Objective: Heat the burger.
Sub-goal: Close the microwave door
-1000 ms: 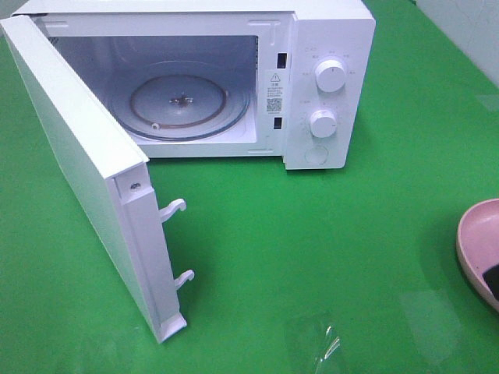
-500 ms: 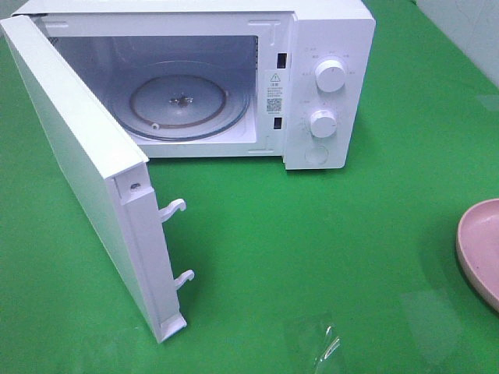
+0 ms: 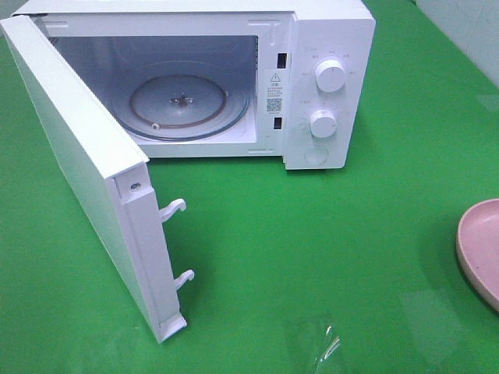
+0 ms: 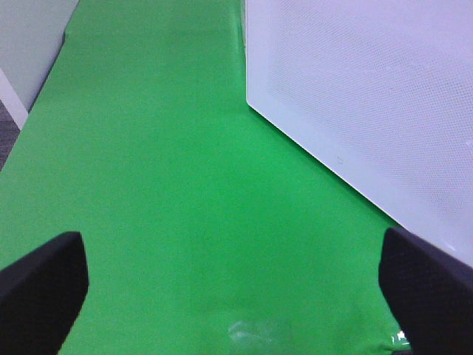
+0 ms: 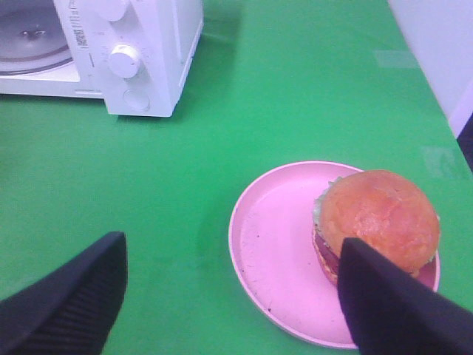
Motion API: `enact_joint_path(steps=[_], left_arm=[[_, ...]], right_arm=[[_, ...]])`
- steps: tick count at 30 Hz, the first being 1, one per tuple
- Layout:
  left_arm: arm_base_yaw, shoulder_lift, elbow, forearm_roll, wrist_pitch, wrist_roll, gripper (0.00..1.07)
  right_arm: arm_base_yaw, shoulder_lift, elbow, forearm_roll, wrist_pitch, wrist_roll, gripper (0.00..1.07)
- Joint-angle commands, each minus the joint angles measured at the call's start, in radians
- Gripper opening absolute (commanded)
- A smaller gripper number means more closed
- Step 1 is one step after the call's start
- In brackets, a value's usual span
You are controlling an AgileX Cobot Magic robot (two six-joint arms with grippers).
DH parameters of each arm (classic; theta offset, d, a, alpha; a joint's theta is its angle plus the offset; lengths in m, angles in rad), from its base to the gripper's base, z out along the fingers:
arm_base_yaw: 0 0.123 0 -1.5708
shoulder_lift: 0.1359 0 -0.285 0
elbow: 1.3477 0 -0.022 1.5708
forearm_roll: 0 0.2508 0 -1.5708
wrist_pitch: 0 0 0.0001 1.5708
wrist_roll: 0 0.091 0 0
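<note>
burger (image 5: 378, 218): just one, sitting on the pink plate (image 5: 273, 259), off toward the plate's edge rather than centered. Only the right wrist view catches it.
burger looks: glossy golden-brown bun on top, a bit of green lettuce peeking out on one side, dark reddish patty layer under it. Bun looks whole, no bites lol.
plate count: one, round, pink, resting on the green surface (image 3: 327, 234). The high view only shows a slice of its rim at the right edge (image 3: 477, 249).
microwave (image 3: 327, 47): one, white, with its door (image 3: 86, 167) swung wide open. Glass turntable (image 3: 181, 103) inside with nothing on it.
knobs: two, stacked on the front panel, upper one (image 3: 331, 75) and lower one (image 3: 323, 123), plus a round button under them.
door latches: two little white hooks on the door edge (image 3: 175, 209).
left end effector (image 4: 236, 296): released, fingers spread wide, nothing between them, hovering over bare green next to the door.
right end effector (image 5: 233, 296): also spread wide and gripping nothing. One finger (image 5: 392, 303) overlaps the burger in its view; can't tell if it actually touches.
</note>
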Motion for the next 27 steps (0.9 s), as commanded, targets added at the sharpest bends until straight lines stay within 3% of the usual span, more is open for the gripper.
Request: enact_joint_path(steps=[1, 27], left_arm=[[0.001, -0.015, -0.001, -0.006, -0.013, -0.008, 1.0], [0.001, -0.006, -0.001, -0.004, -0.013, -0.008, 1.0]], right_arm=[[-0.013, -0.028, 0.001, 0.007, -0.01, 0.01, 0.74], [-0.01, -0.027, 0.001, 0.008, -0.01, 0.012, 0.72]])
